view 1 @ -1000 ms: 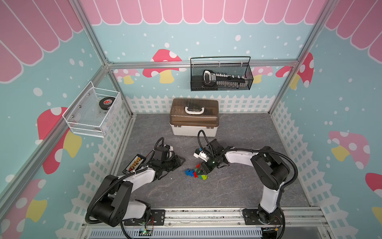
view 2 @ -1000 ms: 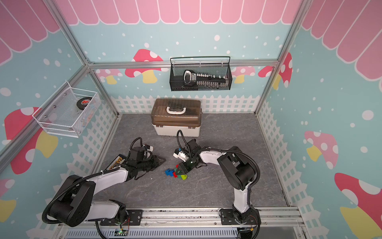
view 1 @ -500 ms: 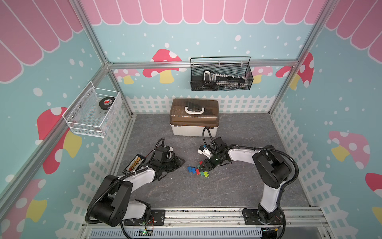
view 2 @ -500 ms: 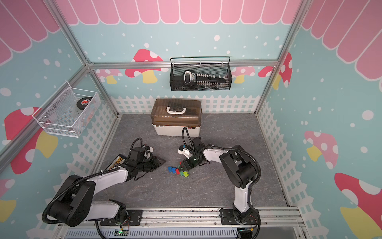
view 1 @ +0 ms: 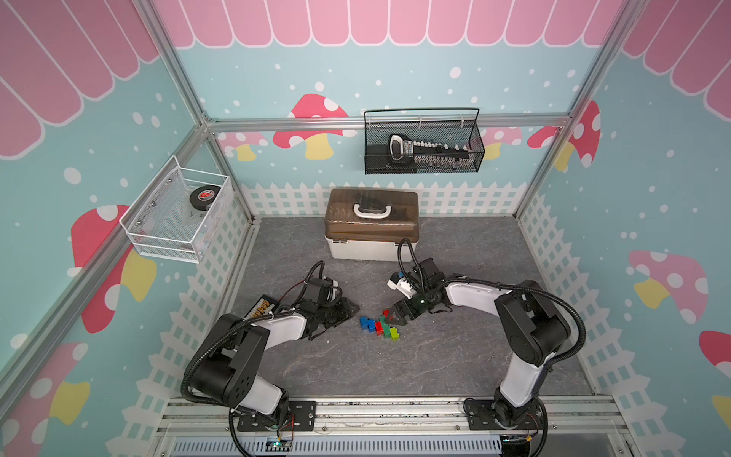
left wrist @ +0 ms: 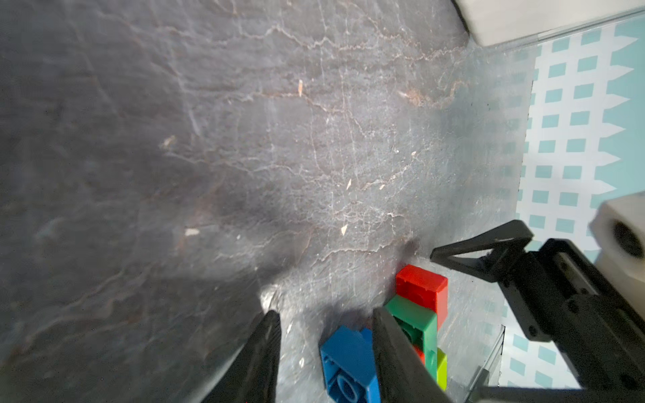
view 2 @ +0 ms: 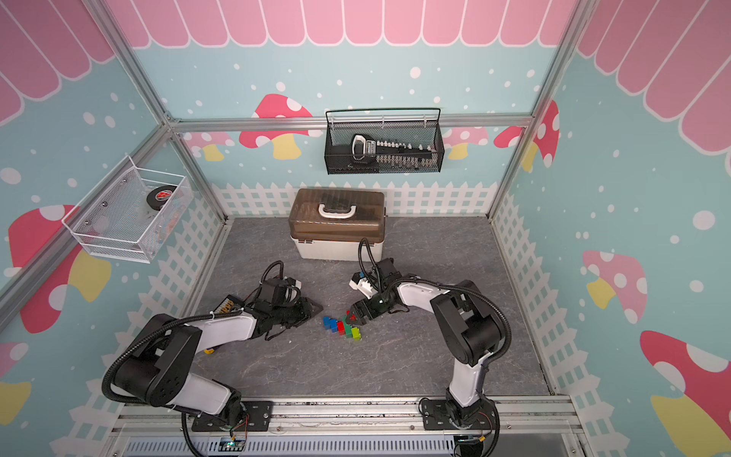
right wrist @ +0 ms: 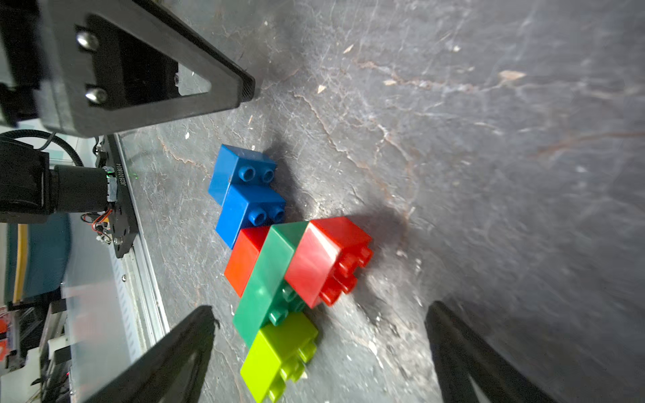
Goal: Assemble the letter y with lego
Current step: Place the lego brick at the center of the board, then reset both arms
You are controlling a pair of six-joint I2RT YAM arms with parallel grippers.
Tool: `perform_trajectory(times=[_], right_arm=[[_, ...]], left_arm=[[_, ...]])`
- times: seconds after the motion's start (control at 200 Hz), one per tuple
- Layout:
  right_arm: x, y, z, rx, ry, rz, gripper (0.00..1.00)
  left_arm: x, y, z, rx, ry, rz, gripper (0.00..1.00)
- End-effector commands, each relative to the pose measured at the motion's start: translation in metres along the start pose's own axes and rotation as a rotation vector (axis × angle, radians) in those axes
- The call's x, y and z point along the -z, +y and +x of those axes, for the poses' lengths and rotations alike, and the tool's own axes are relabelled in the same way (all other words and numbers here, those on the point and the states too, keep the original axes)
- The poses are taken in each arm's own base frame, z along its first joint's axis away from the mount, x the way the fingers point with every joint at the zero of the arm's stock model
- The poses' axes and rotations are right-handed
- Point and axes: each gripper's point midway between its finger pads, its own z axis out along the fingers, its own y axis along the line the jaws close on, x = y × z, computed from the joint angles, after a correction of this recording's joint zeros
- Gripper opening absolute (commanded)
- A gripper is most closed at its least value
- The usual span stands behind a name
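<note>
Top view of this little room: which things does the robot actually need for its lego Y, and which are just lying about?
For the job:
- lego Y
- right pincer, open, close by it
- left pincer, open and empty

Lying about:
- toolbox
- black wire basket
- white wire basket with a puck

Both top views look steeply down from high at the front, above the mounting rail [view 1: 387, 411], toward the back wall [view 1: 395, 79], taking in the whole grey floor [view 1: 455, 356]. The left wrist view sits low and close, facing past the left gripper [left wrist: 324, 314] across the floor. The right wrist view sits even closer, past the right gripper [right wrist: 319, 308]. All 4 views share the letter y [right wrist: 279, 265].
</note>
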Motion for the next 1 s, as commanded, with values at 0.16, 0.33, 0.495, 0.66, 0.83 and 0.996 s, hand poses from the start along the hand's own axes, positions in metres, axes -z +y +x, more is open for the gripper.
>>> perform_trajectory(times=[0.16,0.33,0.495,0.66,0.83,0.996], right_arm=[[0.035,-0.012,0.000,-0.013,-0.075,0.104,0.99],[0.048,-0.030,-0.002,-0.046,-0.112,0.183,0.99],[0.057,-0.046,-0.002,-0.085,-0.141,0.249,0.99],[0.063,-0.056,-0.003,-0.106,-0.158,0.281,0.99],[0.065,-0.059,-0.004,-0.110,-0.169,0.293,0.99],[0.075,-0.063,-0.007,-0.108,-0.201,0.349,0.99]], left_arm=[[-0.007,-0.001,0.015,-0.056,0.052,-0.017,0.39],[-0.004,0.000,0.036,-0.072,0.100,-0.028,0.37],[0.002,0.001,0.060,-0.069,0.141,-0.033,0.36],[0.006,-0.001,0.079,-0.071,0.180,-0.034,0.35],[0.012,-0.002,0.081,-0.071,0.160,-0.043,0.35],[0.017,-0.002,0.077,-0.076,0.147,-0.067,0.36]])
